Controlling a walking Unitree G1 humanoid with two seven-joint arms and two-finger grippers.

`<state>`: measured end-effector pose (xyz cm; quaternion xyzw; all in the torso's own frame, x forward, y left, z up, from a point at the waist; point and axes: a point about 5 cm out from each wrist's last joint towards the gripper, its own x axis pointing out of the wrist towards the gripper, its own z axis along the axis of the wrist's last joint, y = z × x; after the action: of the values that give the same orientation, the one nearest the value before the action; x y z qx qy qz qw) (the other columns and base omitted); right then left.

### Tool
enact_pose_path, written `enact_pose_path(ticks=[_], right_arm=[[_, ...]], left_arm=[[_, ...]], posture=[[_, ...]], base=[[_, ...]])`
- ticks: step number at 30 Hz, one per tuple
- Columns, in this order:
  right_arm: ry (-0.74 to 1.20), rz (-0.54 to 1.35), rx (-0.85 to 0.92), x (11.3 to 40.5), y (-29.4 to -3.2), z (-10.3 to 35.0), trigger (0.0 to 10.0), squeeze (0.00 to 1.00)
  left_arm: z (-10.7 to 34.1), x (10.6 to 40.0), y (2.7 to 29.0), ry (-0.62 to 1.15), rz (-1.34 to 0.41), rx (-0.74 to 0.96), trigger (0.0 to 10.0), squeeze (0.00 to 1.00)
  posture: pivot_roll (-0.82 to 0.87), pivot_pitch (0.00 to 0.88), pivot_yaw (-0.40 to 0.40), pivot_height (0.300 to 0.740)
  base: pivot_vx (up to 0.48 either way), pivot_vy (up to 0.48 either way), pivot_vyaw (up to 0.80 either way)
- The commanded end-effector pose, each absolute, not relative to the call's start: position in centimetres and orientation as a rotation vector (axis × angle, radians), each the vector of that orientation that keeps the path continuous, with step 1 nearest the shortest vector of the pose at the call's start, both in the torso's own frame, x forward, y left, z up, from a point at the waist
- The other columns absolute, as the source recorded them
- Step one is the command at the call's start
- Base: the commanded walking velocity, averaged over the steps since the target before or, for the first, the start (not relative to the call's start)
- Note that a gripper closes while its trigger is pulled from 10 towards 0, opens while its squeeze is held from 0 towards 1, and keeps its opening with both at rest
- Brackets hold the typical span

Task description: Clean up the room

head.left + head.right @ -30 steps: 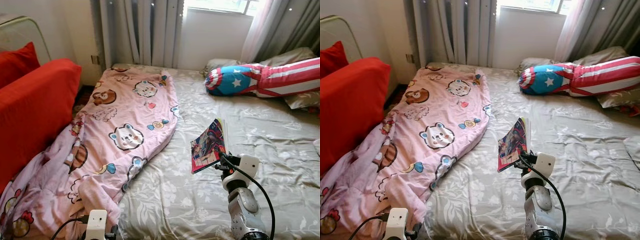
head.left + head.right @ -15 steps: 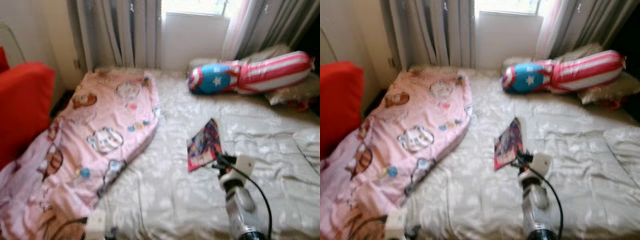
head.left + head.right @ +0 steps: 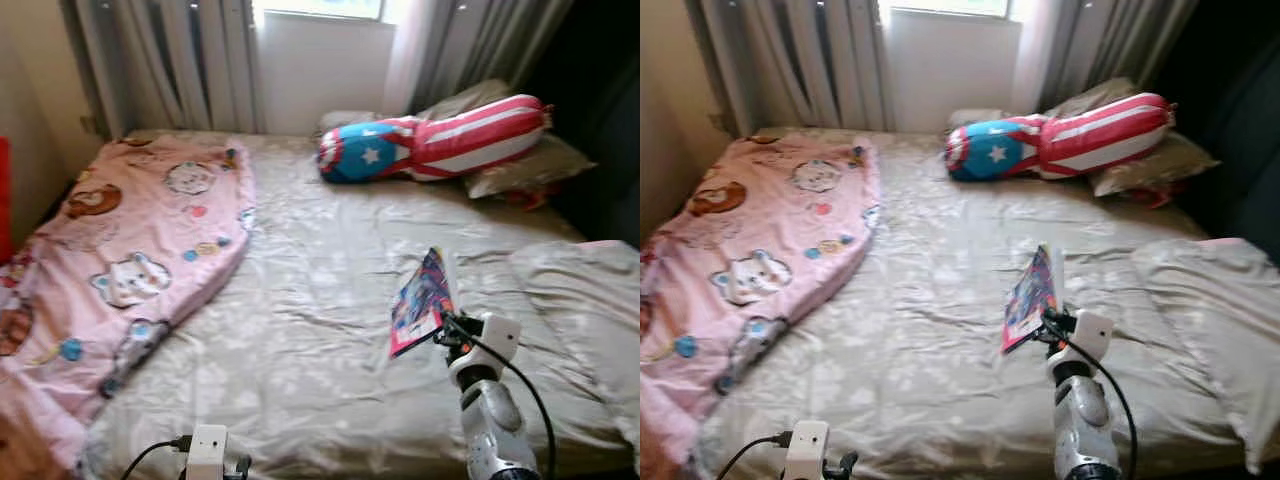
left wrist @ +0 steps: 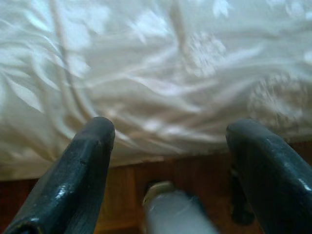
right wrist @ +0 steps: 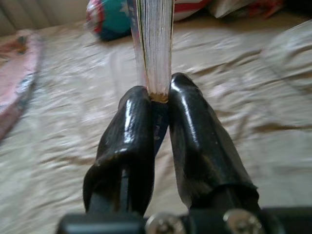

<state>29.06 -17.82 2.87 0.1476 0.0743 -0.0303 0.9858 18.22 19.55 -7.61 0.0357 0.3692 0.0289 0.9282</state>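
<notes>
Comic book [image 3: 422, 303] held edge-on above bed sheet [image 3: 310, 300], lifted clear for removal. Right gripper [image 5: 155, 109] fingers clamped on book lower edge. Left gripper [image 4: 170, 141] spread wide, nothing held, low at mattress edge, idle.

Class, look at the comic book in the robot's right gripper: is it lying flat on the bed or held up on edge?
On edge. The right gripper pinches the comic book at its lower edge, lifted above the bed sheet.
</notes>
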Motion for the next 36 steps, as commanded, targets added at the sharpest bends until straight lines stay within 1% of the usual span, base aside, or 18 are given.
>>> enact_pose_path(ticks=[1, 17, 36], right_arm=[[0.098, -0.04, 0.298, 29.71, -17.41, 3.97, 10.0, 0.0], [0.106, -0.029, 0.296, 29.61, -17.13, 3.82, 10.0, 0.0], [0.114, -0.023, 0.292, 29.59, -17.03, 3.72, 10.0, 0.0]], left_arm=[[-7.73, 18.09, 19.51, 0.77, 0.061, 0.072, 10.0, 0.0], [-7.72, 18.17, 19.41, 0.771, 0.055, 0.072, 10.0, 0.0], [-7.91, 17.87, 19.4, 0.788, 0.065, 0.041, 10.0, 0.0]], posture=[[0.0, 0.0, -0.108, 0.718], [0.0, 0.0, -0.104, 0.718], [0.0, 0.0, -0.106, 0.718]], base=[[0.0, -0.345, 0.0], [0.0, -0.336, 0.0], [0.0, 0.0, 0.0]])
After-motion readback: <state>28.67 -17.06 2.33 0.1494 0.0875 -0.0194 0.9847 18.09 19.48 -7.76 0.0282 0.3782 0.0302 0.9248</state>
